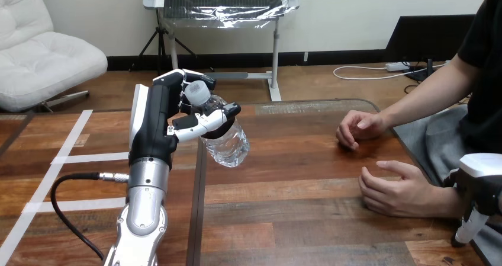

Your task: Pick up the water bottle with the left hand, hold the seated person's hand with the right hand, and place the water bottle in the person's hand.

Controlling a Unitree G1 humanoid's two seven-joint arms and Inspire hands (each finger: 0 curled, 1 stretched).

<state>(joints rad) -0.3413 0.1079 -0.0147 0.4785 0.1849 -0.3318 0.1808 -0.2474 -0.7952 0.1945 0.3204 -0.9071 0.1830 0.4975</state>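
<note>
Now we see the left robot hand (163, 115) raised over the left half of the counter (296, 218), its fingers and thumb curled round the water bottle (228, 144) near the neck. The bottle is clear and capped. It is tilted, with the cap up among the fingers and the base hanging down to the right, apparently clear of the wood. Well apart from it, at the right side, the person's farther hand (357, 130) rests loosely closed on the counter, and the person's nearer hand (393, 189) lies with its fingers pointing left. The right robot hand (480, 186) sits at the lower right corner, just beside the wrist of that nearer hand. We cannot tell whether it is open or closed, or whether it touches the wrist.
</note>
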